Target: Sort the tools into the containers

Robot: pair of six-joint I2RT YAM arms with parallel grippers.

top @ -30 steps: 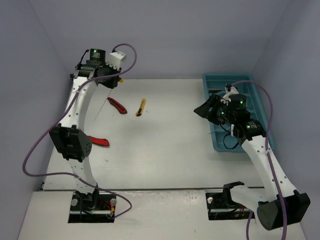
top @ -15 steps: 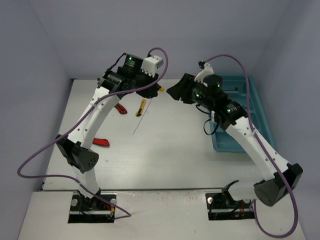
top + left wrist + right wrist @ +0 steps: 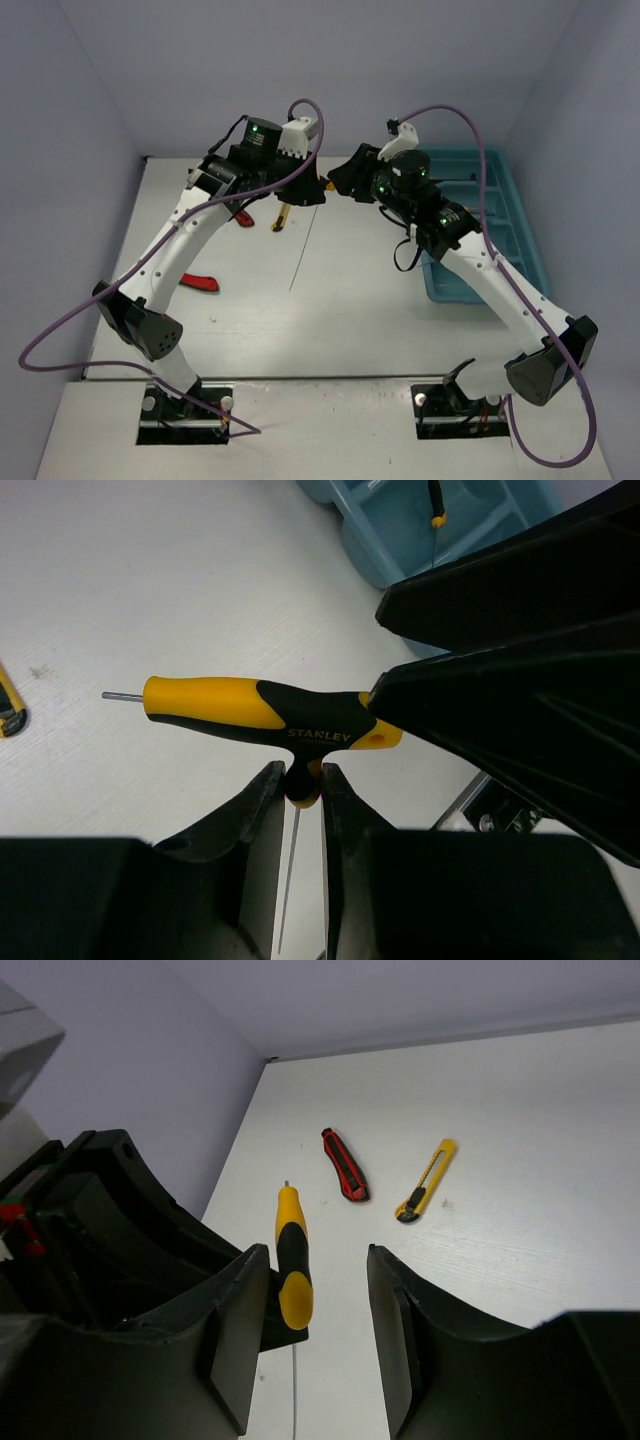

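My left gripper (image 3: 298, 780) is shut on the stem of a yellow-and-black T-handle hex key (image 3: 250, 712) and holds it in the air over the table's back middle (image 3: 322, 188). Its thin rod (image 3: 303, 248) hangs down towards the table. My right gripper (image 3: 318, 1290) is open, and the handle's end (image 3: 295, 1290) sits between its fingers, close to the left one. The two grippers meet nose to nose in the top view, the right gripper (image 3: 342, 180) to the right of the tool. The teal tray (image 3: 520, 225) lies at the far right.
A red utility knife (image 3: 345, 1164) and a yellow utility knife (image 3: 427, 1180) lie on the table behind the grippers. Another red tool (image 3: 200, 283) lies at the left beside the left arm. A yellow-tipped tool (image 3: 436, 505) lies in the tray (image 3: 395, 540).
The left arm has carried the hex key from the back left to the middle. The right arm has swung from over the tray leftward to meet it, its open fingers now around the handle's end.
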